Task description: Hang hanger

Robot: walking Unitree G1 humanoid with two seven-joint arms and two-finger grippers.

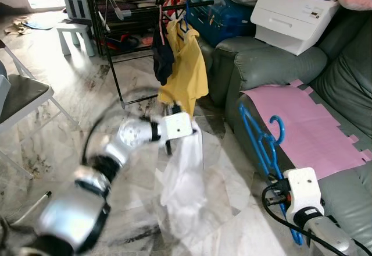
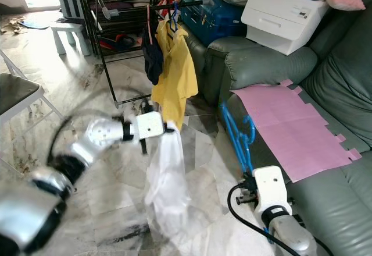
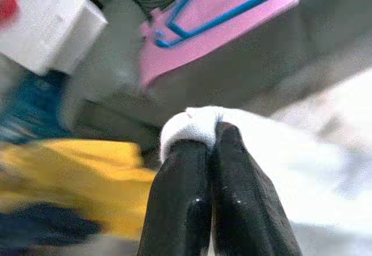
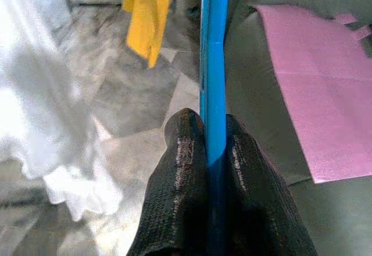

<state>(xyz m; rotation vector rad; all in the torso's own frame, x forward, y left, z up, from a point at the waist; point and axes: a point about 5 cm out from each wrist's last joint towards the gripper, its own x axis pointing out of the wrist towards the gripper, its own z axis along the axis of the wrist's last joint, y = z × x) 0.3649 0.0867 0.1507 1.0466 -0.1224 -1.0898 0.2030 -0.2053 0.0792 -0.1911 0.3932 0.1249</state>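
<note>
Hanger (image 4: 213, 64), blue, clamped between the closed fingers (image 4: 180, 169) of your right tool (image 4: 214, 145), its hook rising beside the grey sofa (image 1: 273, 70) and pink mat (image 1: 308, 128). Your left tool (image 3: 212, 134) pinches a white garment (image 1: 183, 180), which drapes below it toward the marble floor (image 1: 87, 99). Beyond this tool, a yellow shirt (image 1: 186, 70) hangs on the black drying rack (image 1: 145, 0).
</note>
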